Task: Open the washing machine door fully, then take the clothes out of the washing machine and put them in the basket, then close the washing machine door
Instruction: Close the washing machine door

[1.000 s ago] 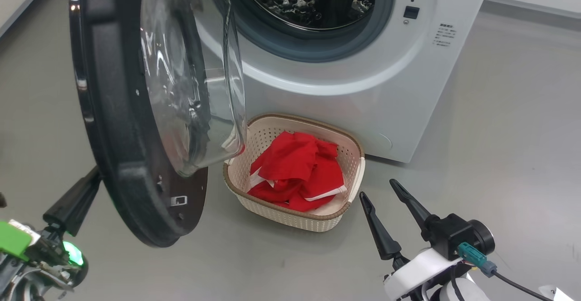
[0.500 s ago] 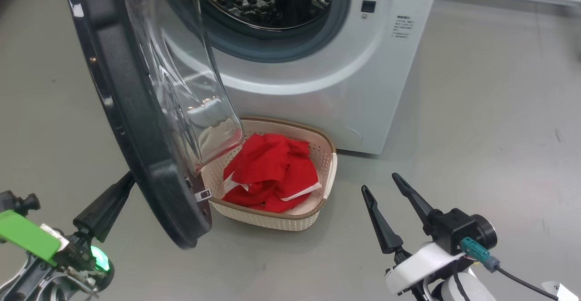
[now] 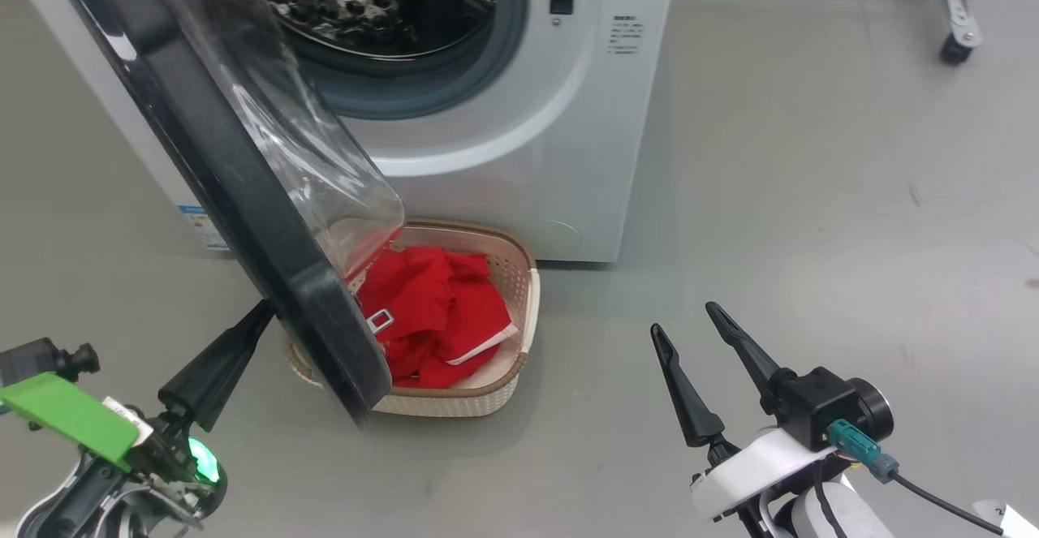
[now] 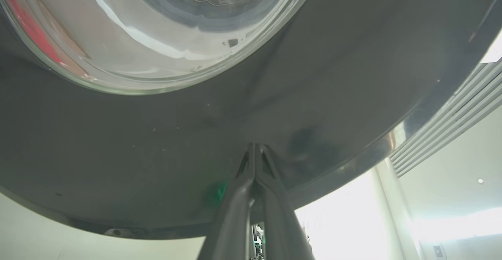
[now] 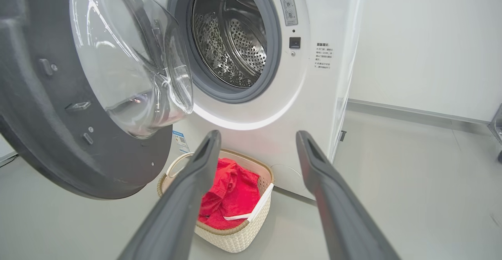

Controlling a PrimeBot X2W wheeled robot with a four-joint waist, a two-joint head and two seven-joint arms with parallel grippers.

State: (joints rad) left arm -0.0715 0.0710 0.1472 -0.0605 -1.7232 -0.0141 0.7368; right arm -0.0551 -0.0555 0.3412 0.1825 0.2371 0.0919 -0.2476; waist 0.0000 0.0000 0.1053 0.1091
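Observation:
The white washing machine (image 3: 519, 157) (image 5: 313, 95) stands with its drum bare. Its door (image 3: 243, 197) (image 5: 59, 107), black-rimmed with a clear glass bowl, hangs partly swung toward the opening. My left gripper (image 3: 264, 311) (image 4: 255, 148) is shut, its tips pressed against the door's outer face (image 4: 157, 134) near the lower rim. The red clothes (image 3: 430, 311) (image 5: 231, 193) lie in the cream basket (image 3: 503, 376) (image 5: 235, 236) on the floor in front of the machine, partly hidden behind the door. My right gripper (image 3: 686, 319) (image 5: 257, 138) hovers open and holds nothing, to the right of the basket.
Grey floor (image 3: 812, 197) stretches to the right of the machine. A wheeled metal frame leg (image 3: 958, 27) stands at the far right back. A white wall (image 5: 423, 40) rises behind the machine's right side.
The camera has turned, shifting the whole scene leftward. The door has swung further toward the machine, with my shut left gripper following against its outer face. The right gripper keeps its open pose.

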